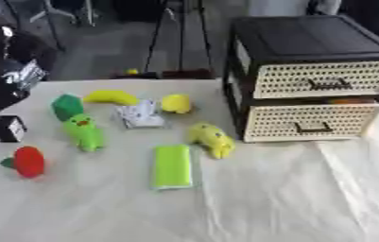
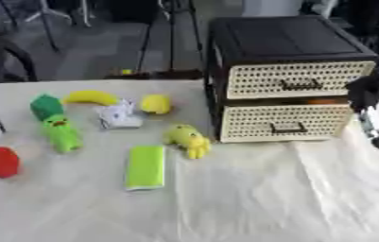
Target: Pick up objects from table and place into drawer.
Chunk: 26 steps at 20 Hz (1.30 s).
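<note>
Black two-drawer unit (image 1: 308,75) at the table's (image 1: 291,198) far right; lower drawer (image 1: 308,122) pulled slightly out, something orange just visible in the gap above it. Left of the unit, apart from it — yellow plush toy (image 1: 212,139), lime-green flat block (image 1: 172,166), yellow ball (image 1: 176,103), white crumpled item (image 1: 140,115), banana (image 1: 110,97), green plush (image 1: 83,132), dark green block (image 1: 66,106), red round toy (image 1: 28,161), black cube (image 1: 7,128). Right hand (image 2: 366,92) dark, just right of the unit — fingers too blurred to tell.
</note>
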Motion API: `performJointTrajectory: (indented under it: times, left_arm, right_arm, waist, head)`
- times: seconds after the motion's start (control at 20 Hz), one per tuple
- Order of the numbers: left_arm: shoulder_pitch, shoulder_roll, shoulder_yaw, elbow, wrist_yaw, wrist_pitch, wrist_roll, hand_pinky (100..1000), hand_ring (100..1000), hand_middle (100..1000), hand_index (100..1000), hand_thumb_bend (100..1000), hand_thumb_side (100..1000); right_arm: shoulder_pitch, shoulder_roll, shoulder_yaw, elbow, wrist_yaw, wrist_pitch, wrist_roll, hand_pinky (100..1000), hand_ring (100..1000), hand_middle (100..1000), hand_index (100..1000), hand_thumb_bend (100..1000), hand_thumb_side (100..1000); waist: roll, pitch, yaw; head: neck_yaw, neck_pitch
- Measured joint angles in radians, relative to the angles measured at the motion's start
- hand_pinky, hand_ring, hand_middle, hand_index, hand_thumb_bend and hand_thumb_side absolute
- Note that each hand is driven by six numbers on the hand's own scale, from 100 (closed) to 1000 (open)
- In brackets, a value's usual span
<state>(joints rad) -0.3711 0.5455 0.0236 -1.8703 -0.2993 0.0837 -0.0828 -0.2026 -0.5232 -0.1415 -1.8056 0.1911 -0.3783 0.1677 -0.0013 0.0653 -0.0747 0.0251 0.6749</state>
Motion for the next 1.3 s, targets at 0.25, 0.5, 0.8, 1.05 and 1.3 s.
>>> performJointTrajectory:
  times: [0.25, 0.5, 0.8, 1.05, 1.3]
  left_arm:
    - [0.0, 0.0, 0.0, 0.0, 0.0, 0.0, 0.0, 602, 559, 553, 661, 507, 751]
    - [0.0, 0.0, 0.0, 0.0, 0.0, -0.001, -0.001, 602, 560, 553, 661, 506, 751]
    - [0.0, 0.0, 0.0, 0.0, 0.0, -0.002, -0.003, 602, 560, 553, 661, 506, 751]
    - [0.0, 0.0, 0.0, 0.0, 0.0, -0.002, -0.005, 602, 560, 553, 661, 509, 751]
    - [0.0, 0.0, -0.001, 0.0, 0.0, -0.001, -0.007, 602, 560, 553, 661, 509, 751]
  right_arm:
    - [-0.001, -0.001, 0.001, 0.0, 0.002, 0.0, 0.006, 267, 398, 445, 681, 100, 619]
    - [-0.023, -0.014, 0.013, 0.008, 0.021, 0.007, 0.022, 100, 169, 245, 665, 100, 625]
    - [-0.091, -0.063, 0.045, 0.077, 0.085, 0.021, 0.076, 100, 100, 100, 671, 100, 728]
    - [-0.151, -0.098, 0.08, 0.148, 0.153, 0.011, 0.118, 100, 100, 100, 675, 145, 863]
    - [-0.201, -0.107, 0.113, 0.225, 0.211, -0.008, 0.139, 100, 100, 100, 677, 152, 888]
  waist:
    - [0.0, 0.0, 0.0]
    - [0.0, 0.0, 0.0]
    - [-0.001, -0.002, 0.007]
    - [-0.001, -0.003, 0.013]
    - [-0.001, -0.003, 0.015]
  head:
    - [0.0, 0.0]
    - [-0.001, 0.0]
    - [-0.005, 0.0]
    - [-0.009, 0.0]
    - [-0.013, 0.001]
